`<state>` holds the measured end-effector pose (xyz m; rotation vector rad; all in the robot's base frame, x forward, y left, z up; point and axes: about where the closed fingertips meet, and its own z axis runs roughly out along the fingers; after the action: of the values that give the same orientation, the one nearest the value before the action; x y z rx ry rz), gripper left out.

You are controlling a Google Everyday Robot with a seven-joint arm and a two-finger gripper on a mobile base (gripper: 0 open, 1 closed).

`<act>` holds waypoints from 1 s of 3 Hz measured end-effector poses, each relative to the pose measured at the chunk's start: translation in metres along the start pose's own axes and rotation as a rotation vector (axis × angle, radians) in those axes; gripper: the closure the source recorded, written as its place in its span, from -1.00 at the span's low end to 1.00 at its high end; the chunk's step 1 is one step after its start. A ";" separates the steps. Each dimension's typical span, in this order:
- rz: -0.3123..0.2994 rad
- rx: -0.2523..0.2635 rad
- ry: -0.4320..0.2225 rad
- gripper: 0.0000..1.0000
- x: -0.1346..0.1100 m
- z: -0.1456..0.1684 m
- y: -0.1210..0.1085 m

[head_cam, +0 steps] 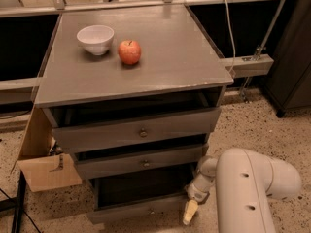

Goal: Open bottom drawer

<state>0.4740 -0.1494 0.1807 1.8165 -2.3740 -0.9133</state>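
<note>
The grey cabinet point(146, 81) has three drawers. The bottom drawer point(141, 209) is the narrowest; it stands pulled out, its dark inside showing above its front, with a small dark knob point(150, 211) at centre. The middle drawer point(141, 162) and top drawer point(138, 131) also stand slightly out. My white arm point(248, 188) reaches in from the lower right. My gripper point(190, 211) hangs low at the bottom drawer's right end, a yellowish fingertip pointing down toward the floor.
A white bowl point(95, 39) and a red apple point(129, 52) sit on the cabinet top. A cardboard box point(41, 161) leans at the cabinet's left. A dark cabinet point(291, 57) stands at right. Speckled floor point(257, 125) lies to the right.
</note>
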 end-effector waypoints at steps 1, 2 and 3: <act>0.025 -0.034 0.023 -1.00 0.006 -0.003 0.012; 0.050 -0.073 0.043 -1.00 0.010 -0.007 0.020; 0.065 -0.113 0.056 -1.00 0.013 -0.010 0.025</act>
<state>0.4509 -0.1612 0.1962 1.6912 -2.2839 -0.9552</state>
